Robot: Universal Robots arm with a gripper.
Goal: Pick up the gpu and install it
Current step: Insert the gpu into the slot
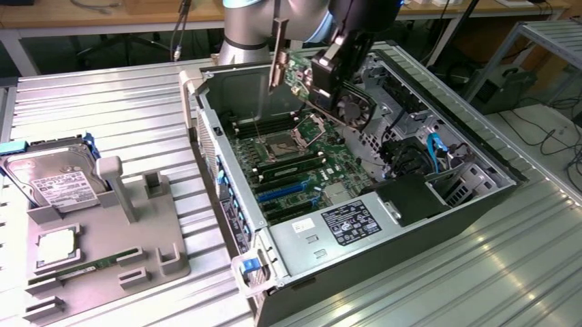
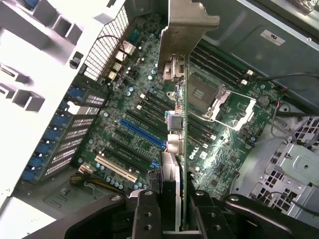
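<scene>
Hard drive (image 1: 59, 180), processor (image 1: 56, 246) and memory stick (image 1: 82, 269) sit in the grey holder (image 1: 136, 272) on the exterior view's left. Further right I see the open computer case (image 1: 418, 266), its motherboard (image 1: 291, 157) bare. Above the board's far end the gripper (image 1: 323, 68) is clamped on the gpu (image 1: 298, 71), held clear of the board, silver bracket (image 1: 275, 61) pointing up. Through the wrist camera I see the card edge-on between both fingers (image 2: 144, 216), the blue slot (image 2: 142, 134) off to one side.

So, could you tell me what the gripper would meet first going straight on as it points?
The gripper would likely drive its held gpu into the motherboard beside the CPU socket; depth is unclear.
</scene>
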